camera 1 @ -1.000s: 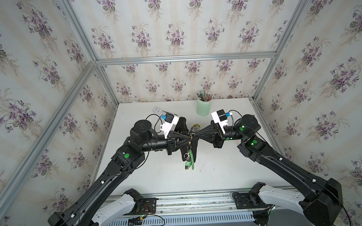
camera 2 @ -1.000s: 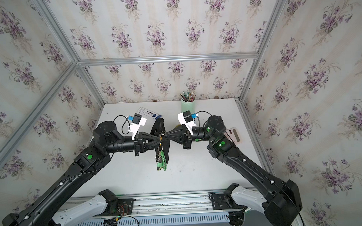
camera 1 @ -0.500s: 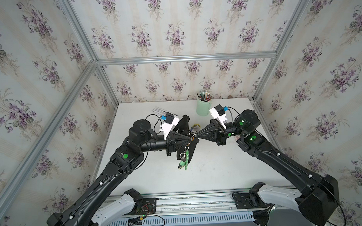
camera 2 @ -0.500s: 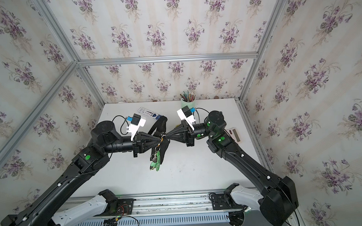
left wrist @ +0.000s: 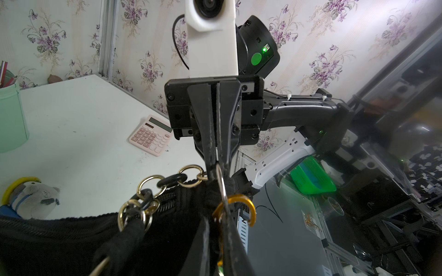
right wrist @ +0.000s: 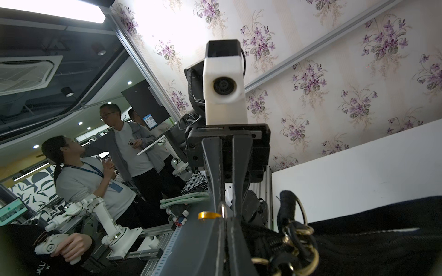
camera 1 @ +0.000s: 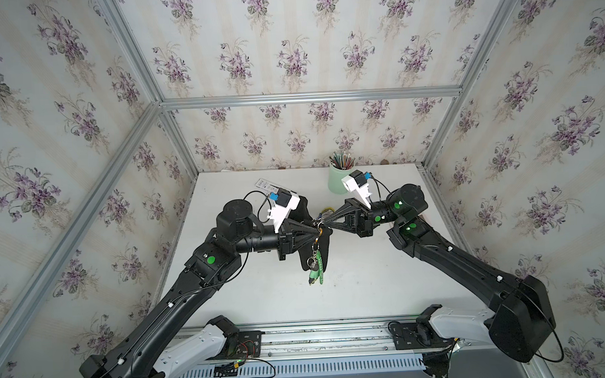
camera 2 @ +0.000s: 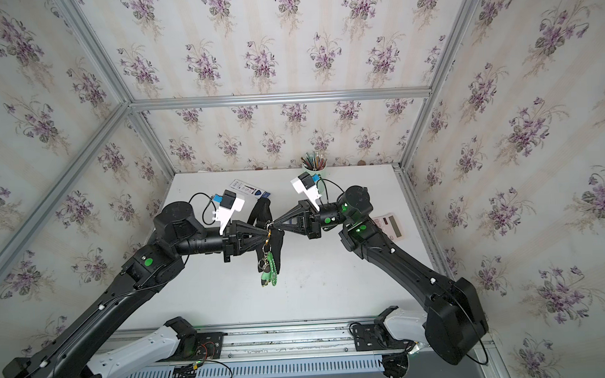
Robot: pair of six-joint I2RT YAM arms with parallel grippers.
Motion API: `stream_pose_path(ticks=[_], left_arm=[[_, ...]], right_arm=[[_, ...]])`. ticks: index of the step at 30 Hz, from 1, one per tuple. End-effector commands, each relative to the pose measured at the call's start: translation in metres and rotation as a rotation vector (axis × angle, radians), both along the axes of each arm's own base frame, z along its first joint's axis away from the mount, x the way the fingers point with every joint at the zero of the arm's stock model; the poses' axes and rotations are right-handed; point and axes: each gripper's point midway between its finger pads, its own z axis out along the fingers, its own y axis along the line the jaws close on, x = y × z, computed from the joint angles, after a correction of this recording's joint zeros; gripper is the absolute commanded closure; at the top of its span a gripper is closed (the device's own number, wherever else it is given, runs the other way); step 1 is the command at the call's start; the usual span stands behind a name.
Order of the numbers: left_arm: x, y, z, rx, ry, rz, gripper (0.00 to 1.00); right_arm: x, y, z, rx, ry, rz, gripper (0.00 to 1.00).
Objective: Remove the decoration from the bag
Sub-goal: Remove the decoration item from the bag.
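On the table (camera 1: pixel 384 280), a cup (camera 1: pixel 335 187) holds pencils (camera 1: pixel 342 159).

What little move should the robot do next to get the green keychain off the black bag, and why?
Probably draw the left gripper gently away from the right gripper. It is shut on the gold carabiner, the right one on the silver ring that looks threaded through it, so the green keychain is not yet off the black bag.
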Motion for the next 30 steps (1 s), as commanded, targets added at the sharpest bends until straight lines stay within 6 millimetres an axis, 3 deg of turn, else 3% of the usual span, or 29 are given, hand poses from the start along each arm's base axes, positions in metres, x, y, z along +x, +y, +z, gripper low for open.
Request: stream_pose_path(ticks=[1, 12, 14, 18, 25, 30], left_arm=[[0.003, -0.002, 0.022, -0.068, -0.085, 0.005, 0.87], [0.005, 0.001, 0.019, -0.063, -0.095, 0.032, 0.88], [0.001, 0.001, 0.021, -0.072, -0.097, 0.014, 0.85], [-0.01, 0.002, 0.023, -0.097, -0.117, -0.032, 0.65], [-0.005, 0.005, 0.016, -0.077, -0.11, 0.009, 0.64], [-0.001, 0.004, 0.01, -0.06, -0.082, 0.021, 0.55]], right_arm=[[-0.003, 0.003, 0.001, 0.005, 0.013, 0.016, 1.0], [-0.008, 0.003, 0.0, -0.008, 0.034, 0.052, 1.0], [-0.007, 0.003, 0.001, -0.006, 0.033, 0.05, 1.0], [-0.002, 0.001, 0.005, 0.002, 0.028, 0.027, 1.0], [0.004, -0.001, 0.008, 0.006, 0.019, 0.012, 1.0], [0.01, -0.005, 0.011, 0.015, 0.002, -0.017, 1.0]])
